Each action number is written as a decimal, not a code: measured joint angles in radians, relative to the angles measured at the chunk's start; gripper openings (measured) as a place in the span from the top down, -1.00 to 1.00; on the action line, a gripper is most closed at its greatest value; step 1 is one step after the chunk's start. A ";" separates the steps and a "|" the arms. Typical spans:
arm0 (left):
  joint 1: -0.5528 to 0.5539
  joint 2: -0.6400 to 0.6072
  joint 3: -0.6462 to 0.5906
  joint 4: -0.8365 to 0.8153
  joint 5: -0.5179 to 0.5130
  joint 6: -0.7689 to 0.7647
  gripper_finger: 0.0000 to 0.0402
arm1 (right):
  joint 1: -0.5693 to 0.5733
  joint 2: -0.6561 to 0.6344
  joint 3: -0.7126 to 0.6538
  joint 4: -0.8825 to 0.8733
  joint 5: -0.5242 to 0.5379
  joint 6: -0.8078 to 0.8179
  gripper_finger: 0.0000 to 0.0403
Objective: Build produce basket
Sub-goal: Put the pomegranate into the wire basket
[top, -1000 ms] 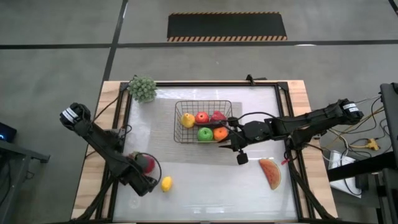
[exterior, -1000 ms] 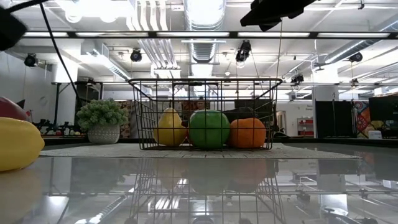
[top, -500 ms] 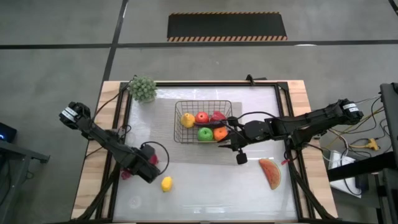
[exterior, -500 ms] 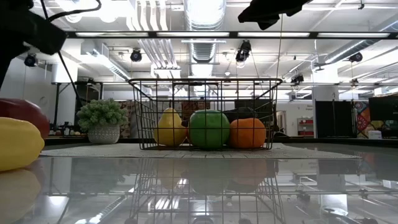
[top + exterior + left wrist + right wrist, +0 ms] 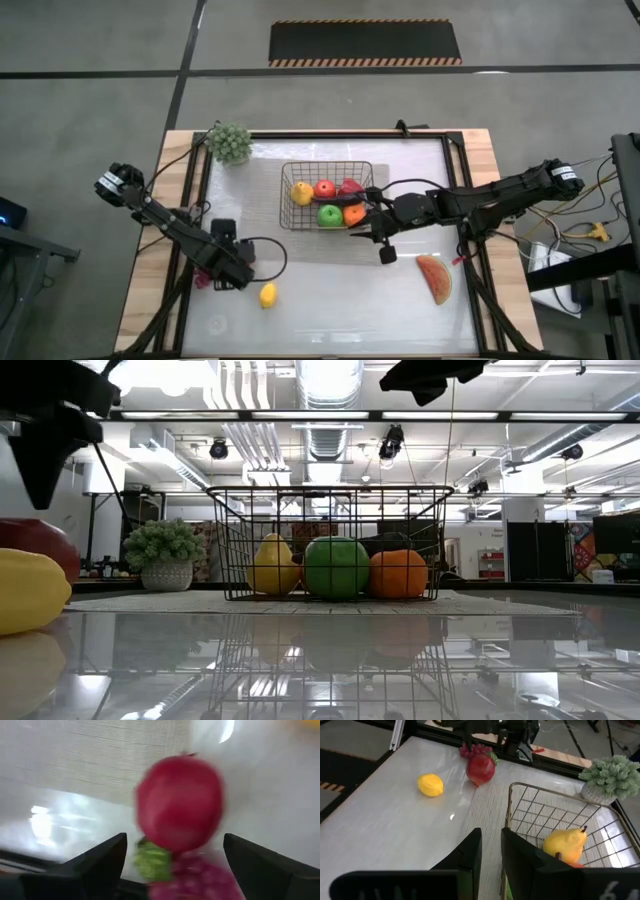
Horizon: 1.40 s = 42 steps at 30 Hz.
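The left gripper (image 5: 172, 865), wide open and empty, faces the round red fruit (image 5: 179, 802) seemingly just ahead.

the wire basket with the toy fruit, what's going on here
The dark wire-mesh basket holds a yellow pear, red apple, green fruit and orange. The left gripper is open at the table's near left side, facing a round red toy fruit it does not hold. The right gripper waits shut beside the basket. A yellow lemon and watermelon slice lie outside.
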 joint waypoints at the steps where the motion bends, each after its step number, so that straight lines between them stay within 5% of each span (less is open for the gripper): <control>1: 0.000 0.000 -0.004 -0.005 -0.017 0.030 -0.56 | 0.000 0.001 0.000 0.001 0.000 0.011 0.70; 29: 0.025 -0.002 -0.128 0.193 -0.007 0.059 -0.55 | 0.000 0.003 -0.002 0.003 0.001 0.060 0.70; 42: 0.025 0.000 -0.130 0.193 -0.004 0.036 -0.24 | 0.000 0.003 -0.005 -0.005 0.001 0.060 0.70</control>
